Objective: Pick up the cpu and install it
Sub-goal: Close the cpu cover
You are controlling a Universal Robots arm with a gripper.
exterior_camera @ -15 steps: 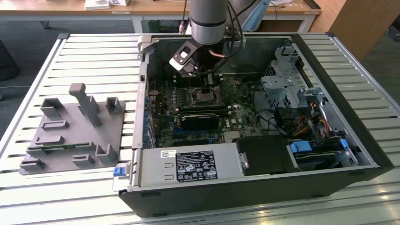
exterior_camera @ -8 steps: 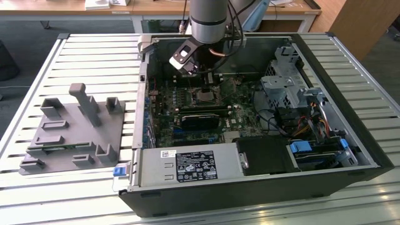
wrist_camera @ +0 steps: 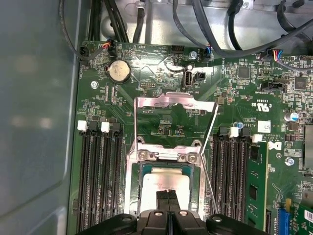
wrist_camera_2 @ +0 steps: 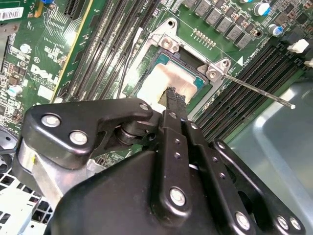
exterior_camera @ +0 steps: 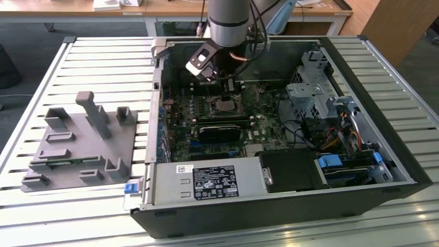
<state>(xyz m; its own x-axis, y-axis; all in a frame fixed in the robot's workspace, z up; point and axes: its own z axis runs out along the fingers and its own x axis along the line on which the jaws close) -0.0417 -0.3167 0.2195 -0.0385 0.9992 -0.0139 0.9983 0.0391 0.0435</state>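
Pincer closed over the cpu in its socket

The arm reached down into the open computer case [exterior_camera: 384, 154] on the slatted table [exterior_camera: 41, 67], and the gripper [exterior_camera: 229, 96] hung just above the motherboard [exterior_camera: 180, 110], nearer the case wall by the arm than the wall by the power supply [exterior_camera: 205, 181]. In both wrist views its fingers [wrist_camera: 167, 196] were pressed flat together with nothing between them, tips right over the cpu [wrist_camera: 156, 180]. The cpu [wrist_camera_2: 155, 81] lay flat inside the socket frame [wrist_camera: 133, 161] near the board's middle, silvery top up. I couldn't tell whether the tips touched it. The metal load plate [wrist_camera: 176, 100] stood swung open, and the thin lever [wrist_camera_2: 257, 89] stuck out beside the socket. A grey fixture tray [exterior_camera: 75, 149] sat by the table's edge on the exterior view's left.
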